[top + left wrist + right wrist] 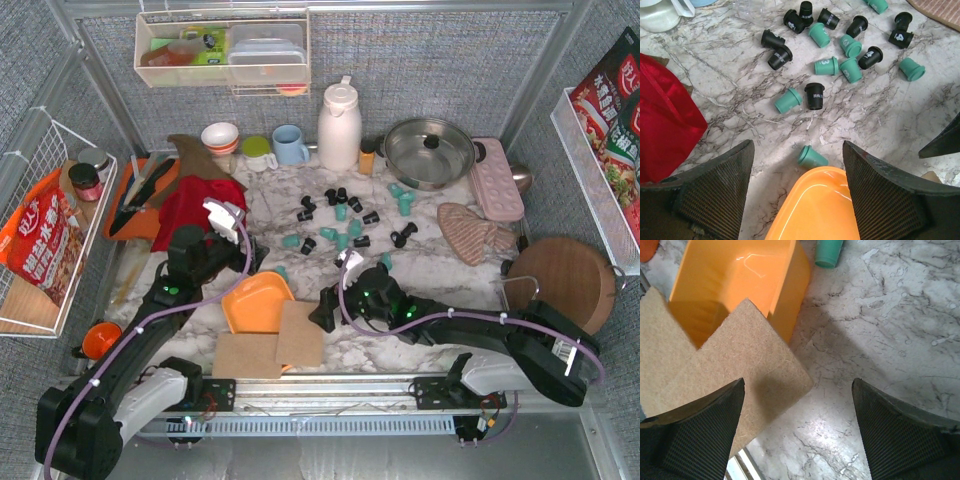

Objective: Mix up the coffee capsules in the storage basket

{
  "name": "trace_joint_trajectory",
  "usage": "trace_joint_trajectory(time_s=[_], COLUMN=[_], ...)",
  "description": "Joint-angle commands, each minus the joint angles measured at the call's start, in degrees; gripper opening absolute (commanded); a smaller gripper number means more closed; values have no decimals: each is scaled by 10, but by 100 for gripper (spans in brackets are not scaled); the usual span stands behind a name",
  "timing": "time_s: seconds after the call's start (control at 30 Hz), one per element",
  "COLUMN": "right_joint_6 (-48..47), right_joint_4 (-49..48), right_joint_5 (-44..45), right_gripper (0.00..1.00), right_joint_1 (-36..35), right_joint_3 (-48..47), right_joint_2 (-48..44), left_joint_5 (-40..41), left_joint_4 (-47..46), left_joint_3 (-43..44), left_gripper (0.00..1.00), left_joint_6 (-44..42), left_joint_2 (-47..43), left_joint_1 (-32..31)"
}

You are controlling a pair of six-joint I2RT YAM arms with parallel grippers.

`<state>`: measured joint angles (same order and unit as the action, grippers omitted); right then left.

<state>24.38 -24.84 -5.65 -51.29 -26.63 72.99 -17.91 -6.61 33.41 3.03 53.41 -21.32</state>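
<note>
The marble-patterned table [460, 275] carries most things. The left gripper [797, 150] hangs well above it with the fingers spread wide and nothing between them. The right gripper [797, 390] is likewise wide open and empty, above bare marble just beside two brown fibre mats [270, 345].

The storage basket [258, 300], bright orange, sits near the front edge between the two grippers, touching the mats, and holds nothing. It looks like thin, stiff, glossy plastic, so I judge it light and likely to skate on the marble if nudged. Its raised rim is the place to pinch it.

The coffee capsules [341, 212], black and teal, lie scattered on the table beyond the basket, some upright and many on their sides. One teal capsule [811, 156] lies just beside the basket's rim. They seem light, rigid and smooth. Being tapered, a tipped one would probably roll in a curve. A grip across the body, just under the flared lip, should hold best.

As for writing, white numerals show on the capsules: a "4" on several black ones and a "3" on a teal one. Another black capsule bears print too small to read. Red bags [45, 240] at the sides carry large Chinese characters that I cannot read with confidence.
</note>
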Motion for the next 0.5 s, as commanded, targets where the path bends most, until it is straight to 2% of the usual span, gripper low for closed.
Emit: trace_joint_trajectory(time_s=[0.0, 0.27, 0.47], right_joint_6=[48, 85, 89], right_joint_4=[-82, -137, -133], right_joint_5=[-10, -27, -24], right_gripper=[92, 92, 88], right_joint_1=[-1, -1, -3], right_joint_3=[7, 9, 7], right_joint_2=[13, 60, 66], left_joint_5=[12, 14, 13], left_joint_4=[-16, -16, -16], left_joint_3=[0, 0, 0], left_gripper=[80, 80, 80], left_joint_6=[-8, -9, -10], left_joint_2=[3, 8, 13], left_joint_1=[0, 0, 0])
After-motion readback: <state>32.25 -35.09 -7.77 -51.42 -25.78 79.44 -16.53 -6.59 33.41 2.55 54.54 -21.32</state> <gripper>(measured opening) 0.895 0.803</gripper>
